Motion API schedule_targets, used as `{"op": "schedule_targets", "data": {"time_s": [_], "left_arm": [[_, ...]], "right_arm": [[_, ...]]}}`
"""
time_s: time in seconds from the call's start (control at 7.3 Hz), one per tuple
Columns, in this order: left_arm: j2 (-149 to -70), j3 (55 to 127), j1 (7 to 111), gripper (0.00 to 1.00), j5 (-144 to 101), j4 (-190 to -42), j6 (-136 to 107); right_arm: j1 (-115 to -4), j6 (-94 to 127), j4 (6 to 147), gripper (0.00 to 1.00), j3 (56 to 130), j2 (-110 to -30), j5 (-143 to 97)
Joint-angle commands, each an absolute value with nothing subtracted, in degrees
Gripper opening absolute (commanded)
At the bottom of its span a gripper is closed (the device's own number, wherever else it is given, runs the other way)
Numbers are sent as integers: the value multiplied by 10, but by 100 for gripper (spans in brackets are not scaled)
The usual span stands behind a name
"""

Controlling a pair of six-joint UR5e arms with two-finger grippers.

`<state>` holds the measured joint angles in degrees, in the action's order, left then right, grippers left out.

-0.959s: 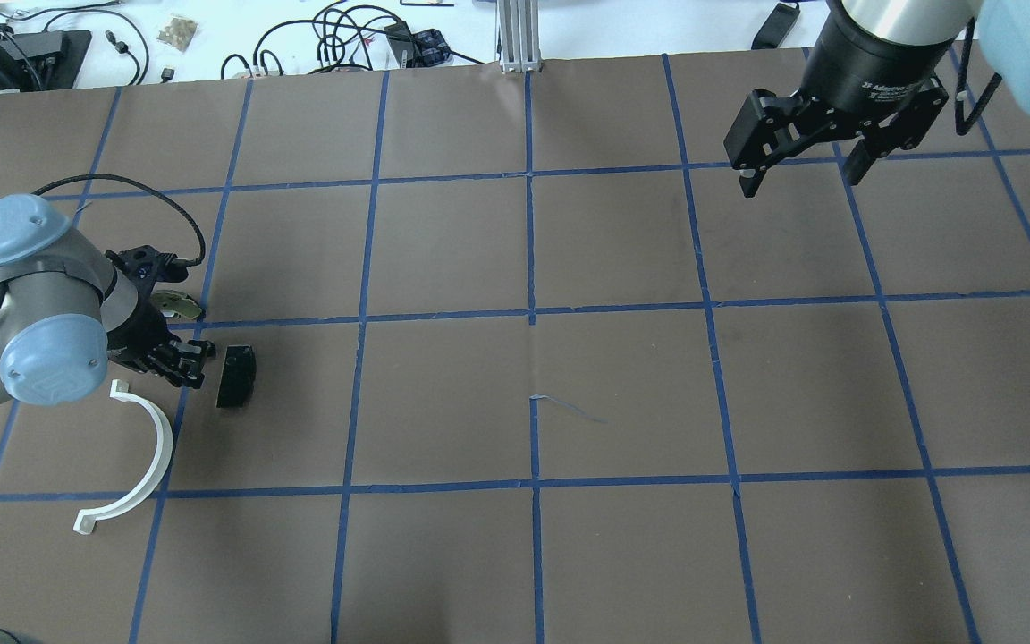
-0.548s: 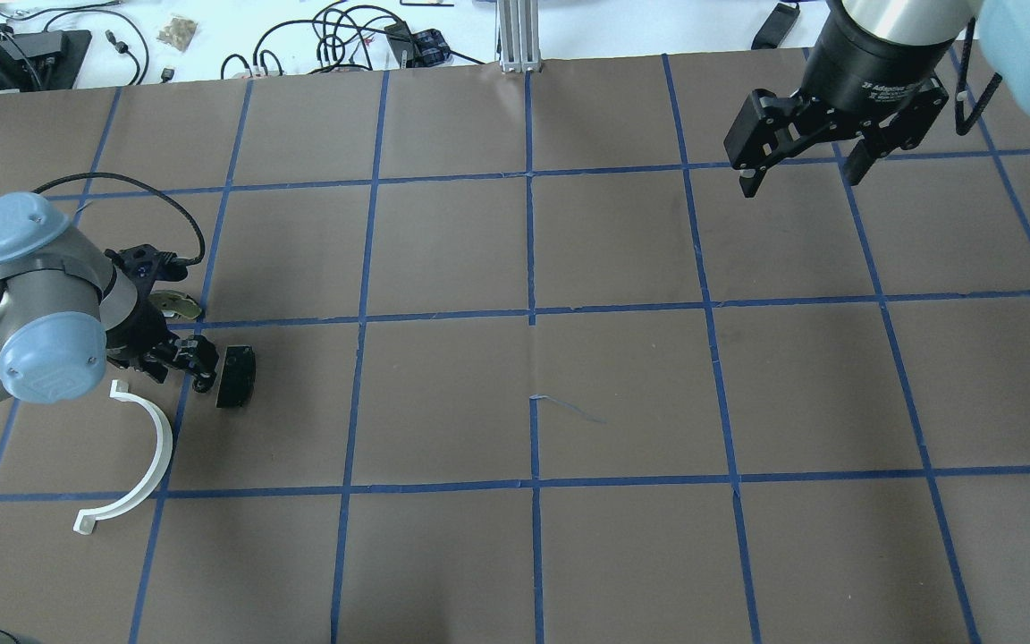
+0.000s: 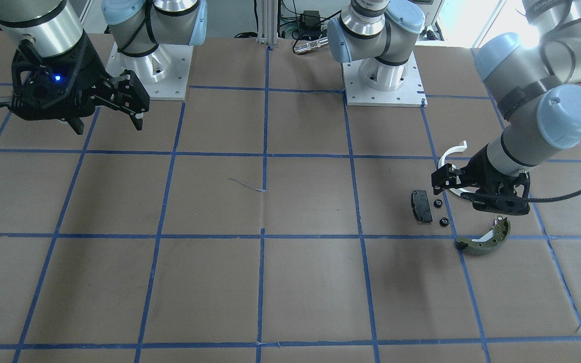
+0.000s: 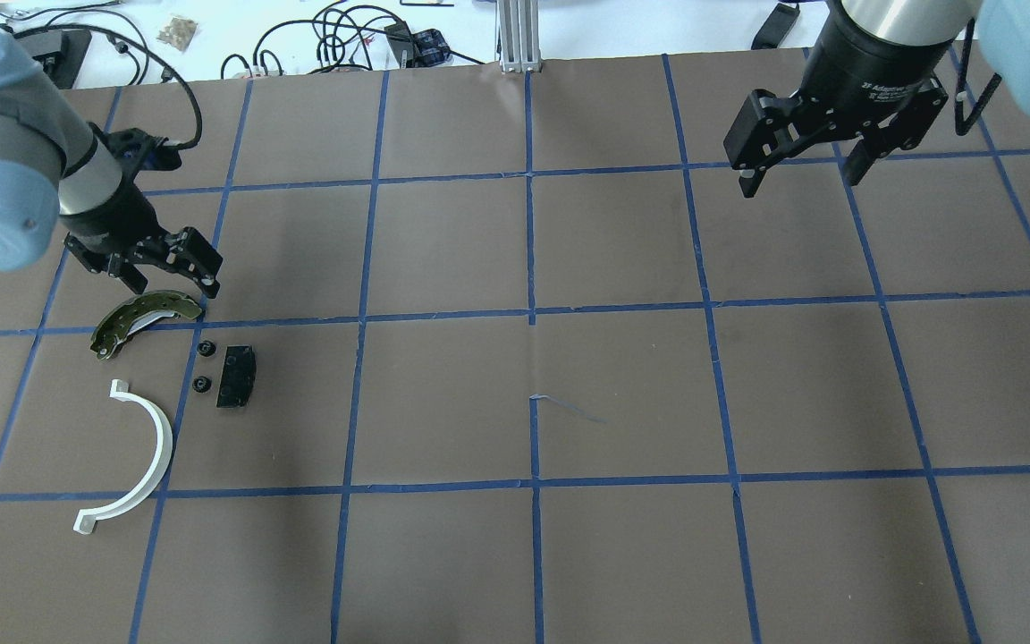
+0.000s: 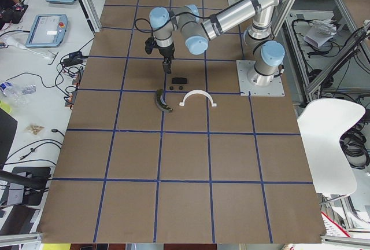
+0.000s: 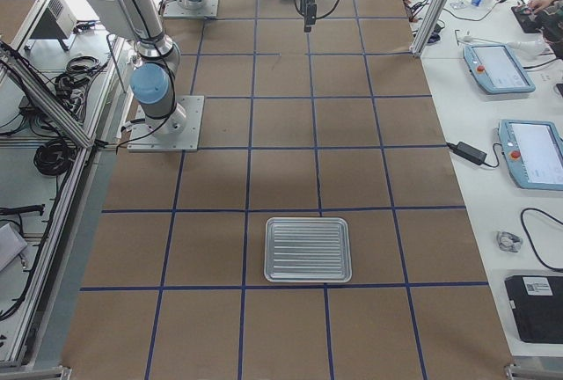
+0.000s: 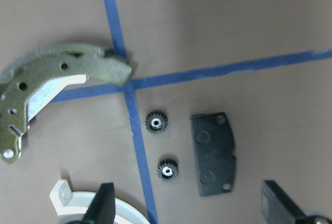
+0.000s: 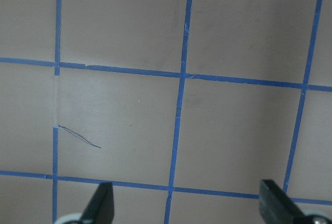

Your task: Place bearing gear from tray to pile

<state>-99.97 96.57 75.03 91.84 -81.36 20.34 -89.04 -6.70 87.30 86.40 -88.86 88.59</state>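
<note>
**While both grippers hang wide open, the bearing gears (image 7: 155, 122) lie in the pile (image 5: 163, 101)**

Seen from the robot's side, the white plastic half-ring (image 4: 164, 443) comes first, lying flat with its open side toward the robot's left. Just past it, the nearer gear (image 4: 201, 385) and the farther gear (image 4: 206, 348) sit apart from each other, just beside a blue tape line (image 7: 136, 136). The black pad (image 4: 236, 377) lies close on their other side. Beyond them lies the olive-green brake shoe (image 4: 141, 319). Over the gears hovers the left gripper (image 4: 173, 284), fingers spread wide with nothing between them. Farther off, the right gripper (image 4: 801, 183) hangs just as wide above the brown table cover (image 4: 622, 394). The ribbed metal tray (image 6: 308, 249) lies well apart, toward the robot's right end.
</note>
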Motion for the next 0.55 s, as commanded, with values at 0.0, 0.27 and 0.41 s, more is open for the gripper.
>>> {"op": "schedule_targets", "data": {"time_s": [0.0,0.27,0.41], "left_arm": [[-980,830,856,100,917,-952,78],[-943,830,920,100,917,-948,48],[-933,833,924,100,914,-947,50]], "right_arm": [[-890,-68,873,100,864,-889,886],[-890,-68,873,100,864,-889,886],[-890,-68,874,100,864,-889,886]]}}
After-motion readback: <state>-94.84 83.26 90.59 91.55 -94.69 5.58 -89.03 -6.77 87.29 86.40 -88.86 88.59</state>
